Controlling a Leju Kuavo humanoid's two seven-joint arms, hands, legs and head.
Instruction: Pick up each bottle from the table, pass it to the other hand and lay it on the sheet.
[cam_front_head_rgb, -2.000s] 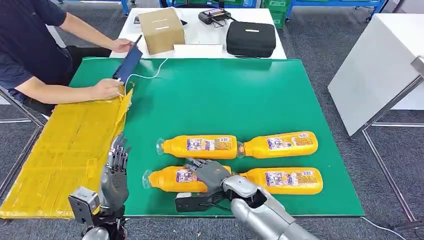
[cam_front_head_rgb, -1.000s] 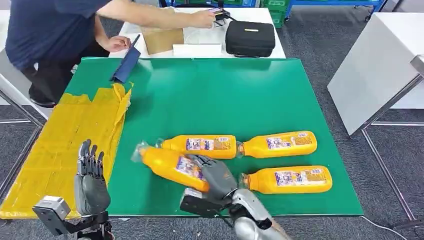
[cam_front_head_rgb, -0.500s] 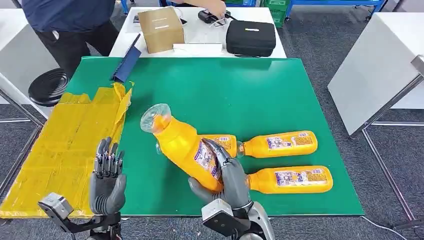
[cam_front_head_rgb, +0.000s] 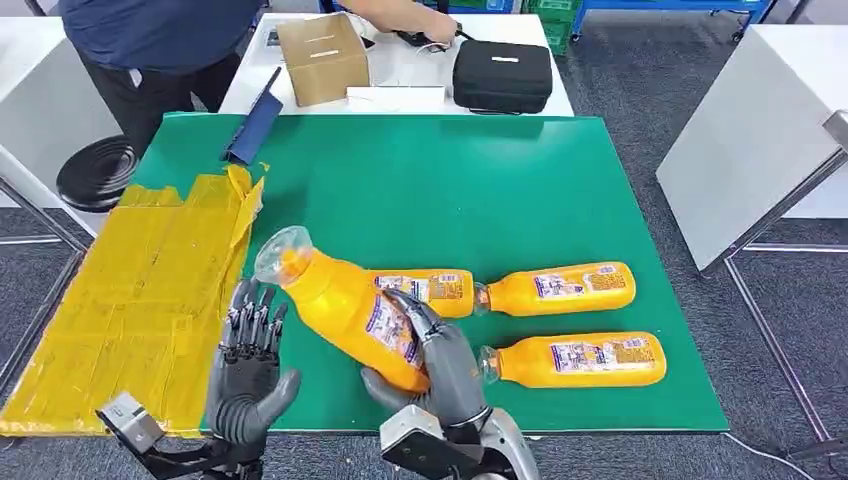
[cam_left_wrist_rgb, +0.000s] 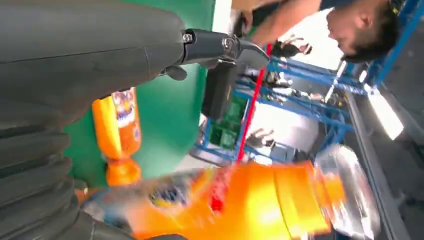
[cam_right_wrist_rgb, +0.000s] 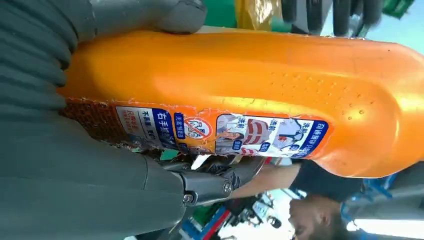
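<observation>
The right hand (cam_front_head_rgb: 440, 365) grips a bottle (cam_front_head_rgb: 345, 300) around its lower body, holding it off the green table (cam_front_head_rgb: 450, 180) and tilted, clear cap toward ten o'clock, presumably so the neck end reaches the other hand. The left hand (cam_front_head_rgb: 245, 365) waits just beside it at nine o'clock, palm turned toward the bottle and fingers spread wide, holding nothing, placed as if to receive it. The yellow sheet (cam_front_head_rgb: 140, 290) lies at nine o'clock beyond that hand, the likely reason for passing leftward. Three bottles lie on their sides at three o'clock of the lifted one: one behind it (cam_front_head_rgb: 435, 288), one further right (cam_front_head_rgb: 560, 287), one nearest the table edge (cam_front_head_rgb: 575, 360). A person (cam_front_head_rgb: 170, 40) stands at eleven o'clock.
</observation>
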